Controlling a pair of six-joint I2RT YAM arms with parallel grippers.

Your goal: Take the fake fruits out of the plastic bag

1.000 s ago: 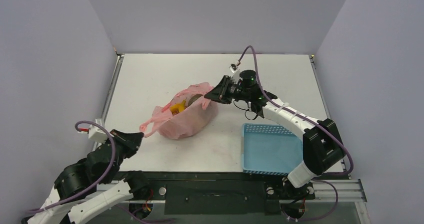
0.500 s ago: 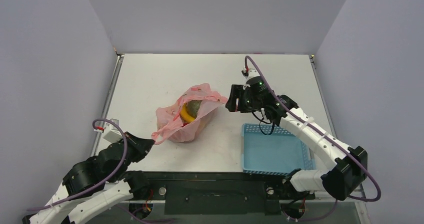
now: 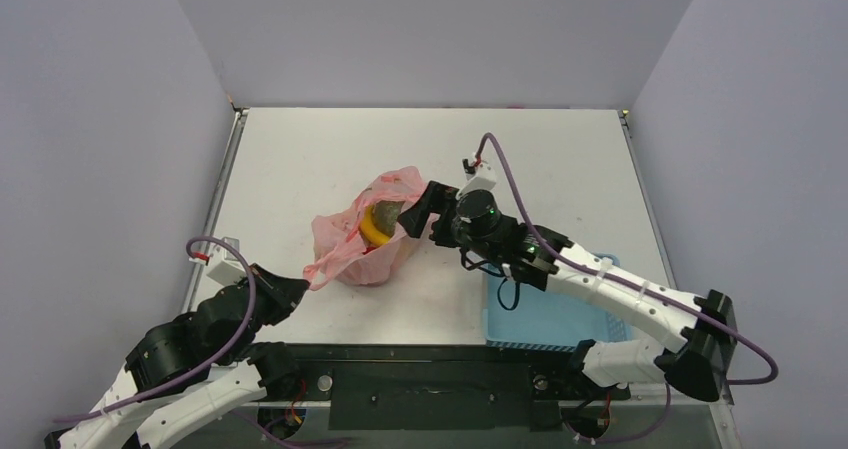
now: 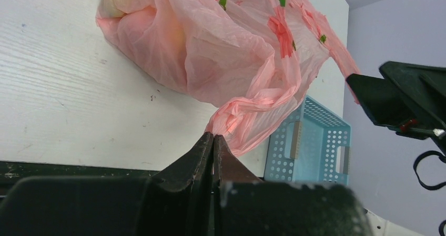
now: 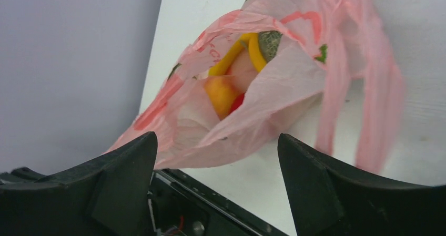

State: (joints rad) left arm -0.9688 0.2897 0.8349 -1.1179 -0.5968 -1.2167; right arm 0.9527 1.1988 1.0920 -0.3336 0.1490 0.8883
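Your left gripper (image 4: 213, 137) is clenched on a twisted handle of the crinkly pink plastic bag (image 4: 221, 41), which lies on the table (image 3: 300, 159). Your right gripper (image 5: 216, 141) stands wide, holding nothing, facing the bag's gaping mouth. Inside: yellow bananas (image 5: 236, 49), netted melon (image 5: 269, 42), peach (image 5: 221, 91), red tomato (image 5: 237, 103). A perforated blue basket (image 4: 310, 141) sits nearby.

We have our left arm (image 3: 190, 344) folded low near its base with the left end effector (image 4: 213, 137) pinched tight on the plastic bag (image 4: 226, 52), and our right arm (image 3: 600, 281) stretched forward and leftward, the right end effector (image 5: 216, 140) spread wide, holding nothing.
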